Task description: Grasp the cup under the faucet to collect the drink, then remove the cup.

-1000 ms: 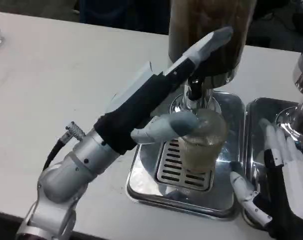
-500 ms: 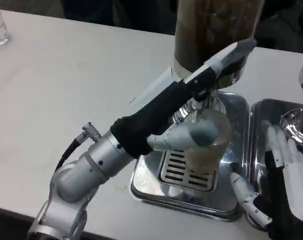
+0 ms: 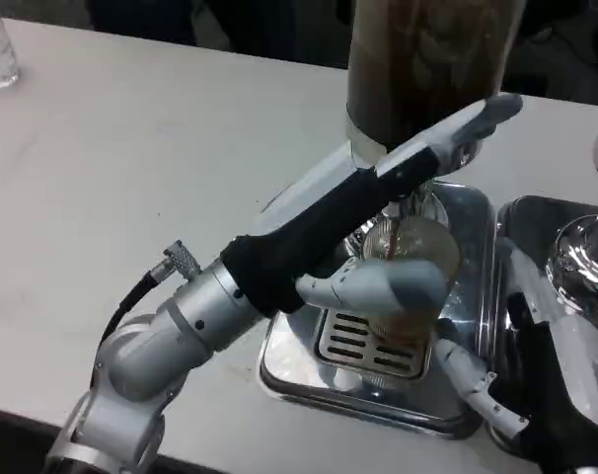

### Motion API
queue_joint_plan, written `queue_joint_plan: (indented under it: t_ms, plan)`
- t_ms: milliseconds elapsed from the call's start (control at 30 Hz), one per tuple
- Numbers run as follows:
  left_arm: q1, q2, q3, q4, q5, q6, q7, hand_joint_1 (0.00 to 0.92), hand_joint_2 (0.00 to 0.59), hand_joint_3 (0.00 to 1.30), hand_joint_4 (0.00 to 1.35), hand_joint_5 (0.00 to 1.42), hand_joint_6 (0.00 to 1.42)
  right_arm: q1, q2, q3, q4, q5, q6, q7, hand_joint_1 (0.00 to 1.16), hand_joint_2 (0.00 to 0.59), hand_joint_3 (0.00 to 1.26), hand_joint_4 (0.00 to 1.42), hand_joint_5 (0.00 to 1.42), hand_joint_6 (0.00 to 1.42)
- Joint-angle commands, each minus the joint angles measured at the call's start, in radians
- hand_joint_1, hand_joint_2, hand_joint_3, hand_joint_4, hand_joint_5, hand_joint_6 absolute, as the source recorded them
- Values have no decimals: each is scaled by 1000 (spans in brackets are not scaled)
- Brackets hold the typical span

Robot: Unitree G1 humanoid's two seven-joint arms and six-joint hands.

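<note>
1. At lower right the right hand (image 3: 536,370) lies beside the drip tray (image 3: 289,360), fingers spread, holding nothing.
2. At centre the clear cup (image 3: 410,281) stands upright on the tray's grate, mouth up, long axis vertical, under the faucet (image 3: 403,207).
3. The left hand (image 3: 393,232) is open above the cup, fingers reaching toward the dispenser (image 3: 427,59) above.
</note>
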Motion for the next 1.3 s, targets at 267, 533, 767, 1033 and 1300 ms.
queue_joint_plan:
  t_ms: [267, 533, 767, 1033, 1300]
  plan:
    - [-1, 17, -18, -15, 81, -8, -1, 0, 70, 7, 0, 53, 6, -116, 13, -23, 114, 143, -76, 105, 574, 233, 0, 0, 0, 0]
    - [-2, 21, -18, -15, 106, -10, 19, 0, 73, 32, 0, 56, 6, -179, 35, -31, 204, 208, -131, 127, 596, 219, 0, 0, 0, 0]
    - [-4, 22, -14, -15, 98, -3, 20, 0, 74, 51, 0, 61, 8, -217, 47, -41, 278, 249, -174, 142, 601, 215, 0, 0, 0, 0]
    - [-7, 39, -6, -21, 95, 3, 14, 0, 74, 55, 0, 68, 8, -269, 74, -51, 377, 281, -238, 135, 609, 209, 0, 0, 0, 0]
    - [-3, 49, 0, -25, 90, 8, 15, 0, 75, 63, 0, 69, 9, -308, 95, -50, 446, 272, -282, 124, 612, 208, 0, 0, 0, 0]
